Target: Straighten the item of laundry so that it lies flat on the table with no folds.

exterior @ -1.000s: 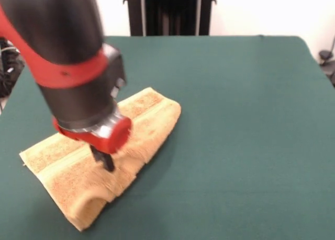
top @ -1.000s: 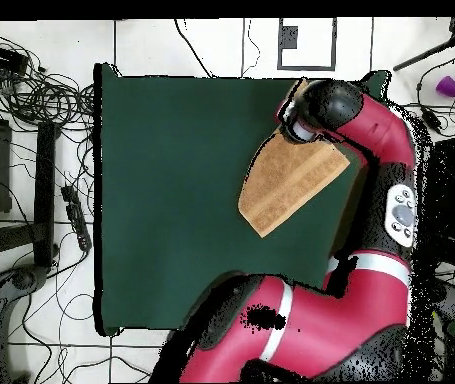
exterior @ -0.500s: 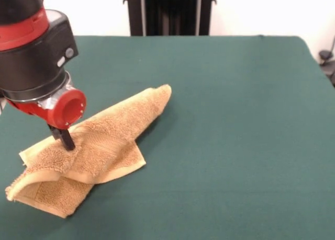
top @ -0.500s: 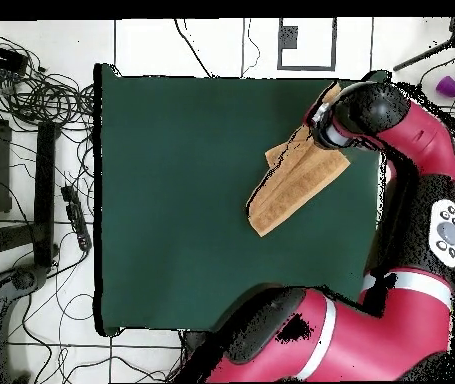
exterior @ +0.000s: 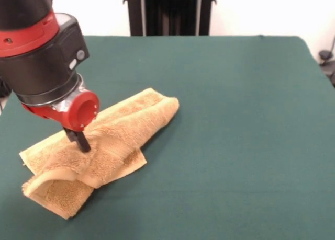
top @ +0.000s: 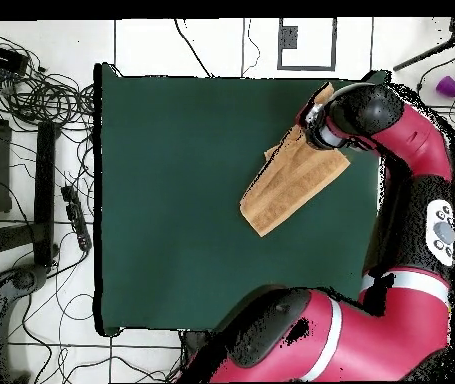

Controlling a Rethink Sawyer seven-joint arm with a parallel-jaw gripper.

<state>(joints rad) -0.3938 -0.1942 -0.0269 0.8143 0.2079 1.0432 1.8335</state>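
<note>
Claw (exterior: 82, 142), at the left of the front view, shows as one narrow dark stub under the red wrist collar. Its jaws seem drawn together, and I judge it is pinching a raised ridge of the towel (exterior: 131, 120), because the cloth climbs right up to its tip. A second ago it stood over the near edge of a tidy, folded slab. Half a second ago it had swung out toward the table's left edge, dragging the top layer with it and stretching the far end into a thin point. Now it has come back a little toward the middle of the table (exterior: 251, 120), and the cloth has gone slack. The towel lies aslant near the left edge. A doubled-over loop gapes toward the near-left corner, a loose flap spills out on the near side below the claw, and the far end is bunched into a rounded roll pointing toward the table's centre. The overhead view agrees: the towel (top: 286, 185) is a slanted strip beside one long edge with the arm (top: 401, 130) covering its end, and the claw itself is hidden there. To the right the green top is bare out to its far-right corner. As I read it, the tug has lifted and shifted a layer but has not opened it. The cloth is more rumpled than a second ago and has at least two folds left to undo, so the task is no nearer done.
</note>
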